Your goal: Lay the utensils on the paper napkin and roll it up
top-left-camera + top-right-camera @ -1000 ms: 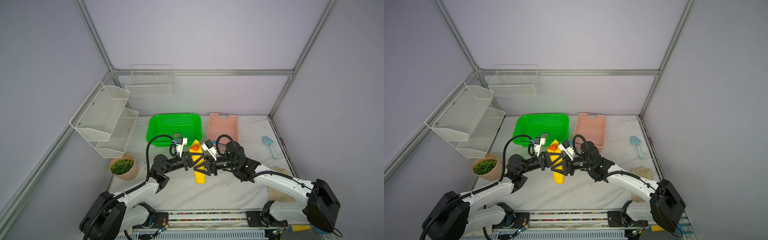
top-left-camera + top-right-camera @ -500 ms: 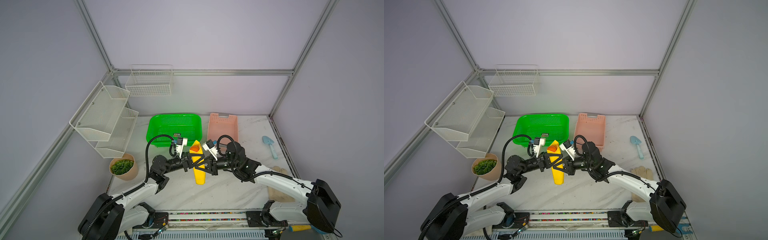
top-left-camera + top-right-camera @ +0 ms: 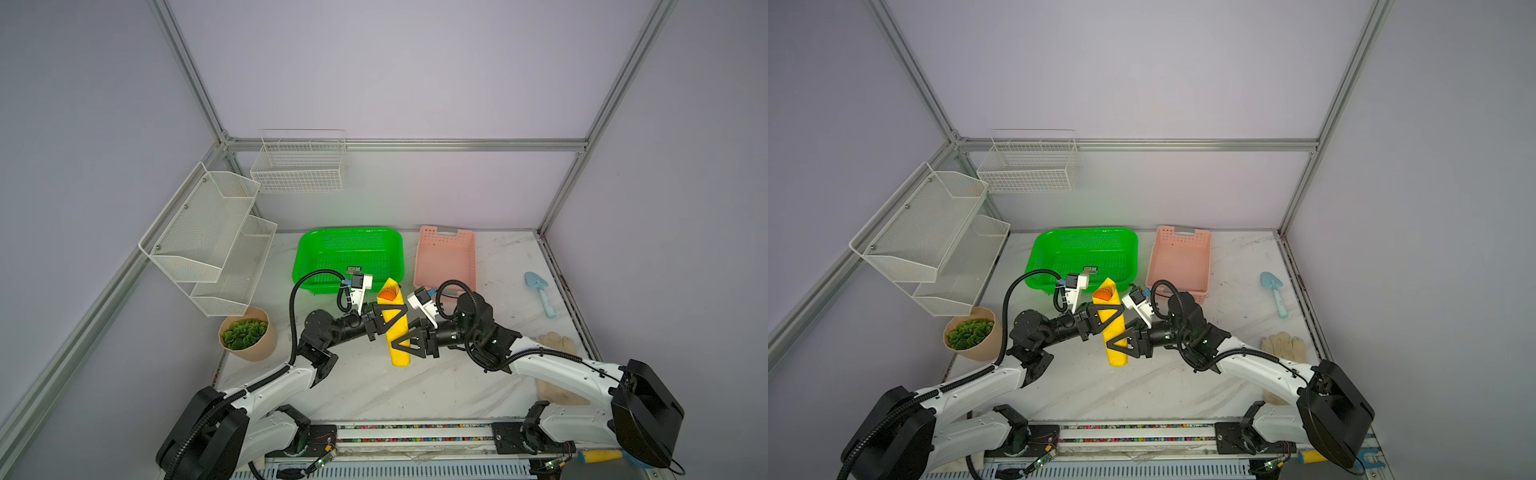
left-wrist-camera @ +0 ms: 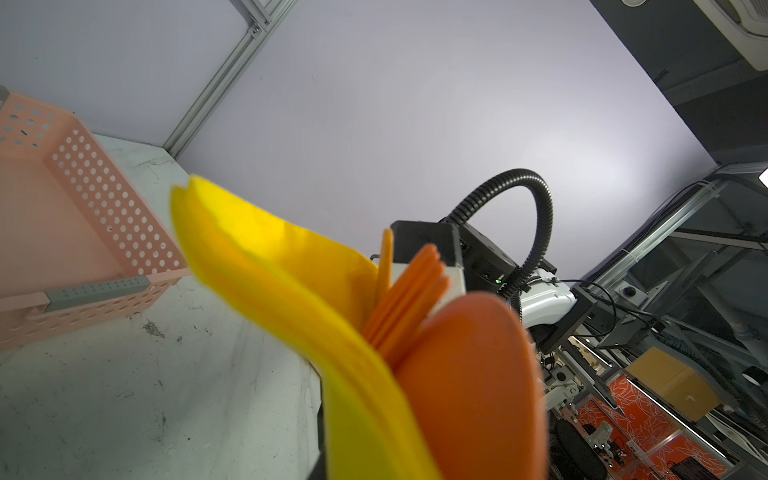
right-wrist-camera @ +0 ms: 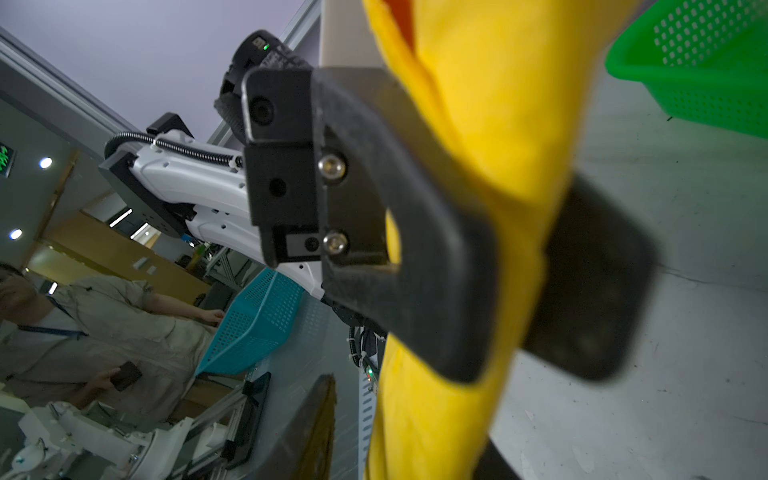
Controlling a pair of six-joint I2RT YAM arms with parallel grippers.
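Evidently the rolling is all but done. Held well above the table point(image 3: 374, 386), nearer than the green basket point(image 3: 349, 230) and the pink basket point(image 3: 446, 262), the paper napkin point(image 3: 399, 358) is seen in both top views wound into a slim tube running from far to near, between the two arms. The left pincer point(image 3: 392, 318) is clamped tight on the tube's far half. The right pincer point(image 3: 402, 344) is set astride the near half, but whether its jaws are pressed home or slack cannot be told. The utensils point(image 4: 409, 301) are enclosed, with only their ends shown at the far, open mouth.

What remains is judged to be a last tightening or a setting down. For that, one grip should be held while the other is released, lest the tube unwind.

Only in the left wrist view are slim orange ends and the round spoon bowl point(image 4: 473, 374) told apart; in the top views a single orange spot is offered. In the right wrist view, as in both top views, a black finger point(image 5: 440, 270) of the left pincer is seen crossing the yellow paper. The near end is not rested on the table.
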